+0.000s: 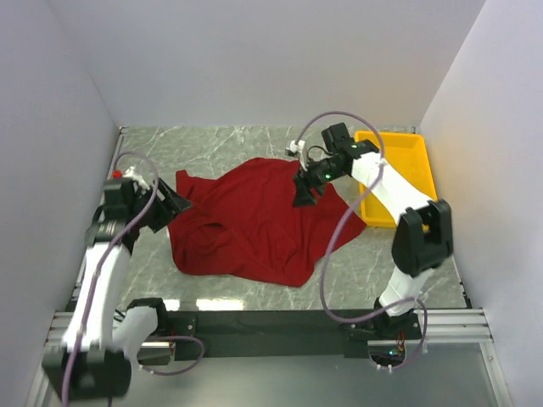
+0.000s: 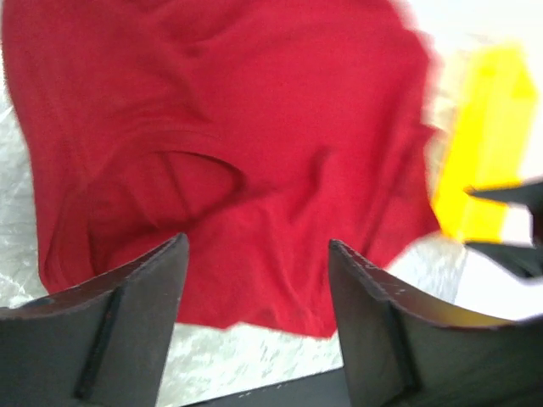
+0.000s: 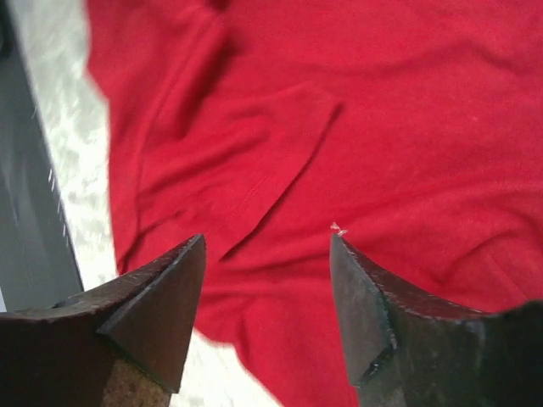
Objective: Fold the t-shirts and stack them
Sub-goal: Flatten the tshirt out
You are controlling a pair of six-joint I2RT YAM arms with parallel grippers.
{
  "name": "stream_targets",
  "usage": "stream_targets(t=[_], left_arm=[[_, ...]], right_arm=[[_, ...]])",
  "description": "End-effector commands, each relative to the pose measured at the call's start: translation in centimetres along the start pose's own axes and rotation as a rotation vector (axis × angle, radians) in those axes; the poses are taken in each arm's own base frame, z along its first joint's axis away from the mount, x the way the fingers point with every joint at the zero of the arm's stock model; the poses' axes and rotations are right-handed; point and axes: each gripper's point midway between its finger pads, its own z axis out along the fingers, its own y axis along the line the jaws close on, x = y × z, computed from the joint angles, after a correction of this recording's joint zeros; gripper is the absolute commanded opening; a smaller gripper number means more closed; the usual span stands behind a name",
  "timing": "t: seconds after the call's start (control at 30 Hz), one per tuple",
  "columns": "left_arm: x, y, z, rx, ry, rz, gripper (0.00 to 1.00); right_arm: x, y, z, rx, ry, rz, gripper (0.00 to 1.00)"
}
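A dark red t-shirt lies rumpled and spread on the marble table, its neck opening toward the left. My left gripper is open and empty, hovering at the shirt's left edge; in the left wrist view the shirt fills the view past the open fingers. My right gripper is open and empty, just above the shirt's upper right part; in the right wrist view the shirt lies under the spread fingers. No neck tag shows.
A yellow plastic tray stands at the back right, close to the right arm; it also shows blurred in the left wrist view. White walls close in the table on three sides. A black rail runs along the near edge.
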Motion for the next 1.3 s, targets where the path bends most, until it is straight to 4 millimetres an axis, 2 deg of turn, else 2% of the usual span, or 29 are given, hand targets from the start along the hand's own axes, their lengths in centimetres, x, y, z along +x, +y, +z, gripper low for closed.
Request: stream_targets(t=[0.0,0.03,0.17,0.27,0.4,0.47,0.5,0.73,0.77,0.83,0.87,1.13,1.2,1.27], left_arm=[[-2.4,2.1,4.4,-0.106,-0.032,-0.121,0.70],[-2.2,3.5,5.8,-0.176,0.000,-0.161,0.70],[-2.2,5.1,7.3,-0.260,0.007,-0.250,0.65],[-0.8,7.1,8.1,-0.336,0.015,-0.349,0.63],[0.6,10.2,8.7,-0.491,0.012,-0.446,0.62],[0.6,10.8,8.5,-0.535,0.011,-0.460,0.63],[0.2,11.8,8.4,-0.580,-0.021,-0.447,0.63],[-2.3,13.3,9.8,-0.671,-0.052,-0.353,0.61],[-3.1,13.1,10.1,-0.674,-0.064,-0.343,0.61],[-3.0,13.8,10.7,-0.712,-0.035,-0.326,0.58],[-3.6,13.6,11.0,-0.707,-0.037,-0.321,0.54],[-1.8,14.1,12.8,-0.675,0.056,-0.298,0.48],[-1.3,14.3,13.2,-0.663,0.078,-0.289,0.42],[-1.3,14.1,13.8,-0.638,0.082,-0.284,0.27]], right_arm=[[-2.1,-3.3,1.1,0.093,-0.043,0.159,0.66],[-1.9,-3.9,1.3,0.118,-0.036,0.214,0.66],[-1.4,-7.2,1.9,0.223,-0.016,0.266,0.63],[-1.0,-9.1,1.6,0.274,-0.017,0.316,0.63],[-0.6,-9.8,1.4,0.286,-0.021,0.351,0.62],[-0.3,-9.6,1.5,0.280,-0.020,0.361,0.62],[-0.1,-9.7,1.4,0.281,-0.019,0.368,0.62],[0.2,-9.9,1.7,0.282,-0.020,0.387,0.62],[0.2,-10.0,1.6,0.286,-0.019,0.390,0.62],[0.3,-10.2,1.3,0.292,-0.023,0.397,0.61],[0.4,-10.3,1.2,0.296,-0.023,0.399,0.62],[0.7,-11.8,0.1,0.342,-0.029,0.428,0.61],[0.7,-12.1,0.0,0.354,-0.028,0.427,0.61],[0.8,-12.8,-0.2,0.379,-0.023,0.436,0.61]])
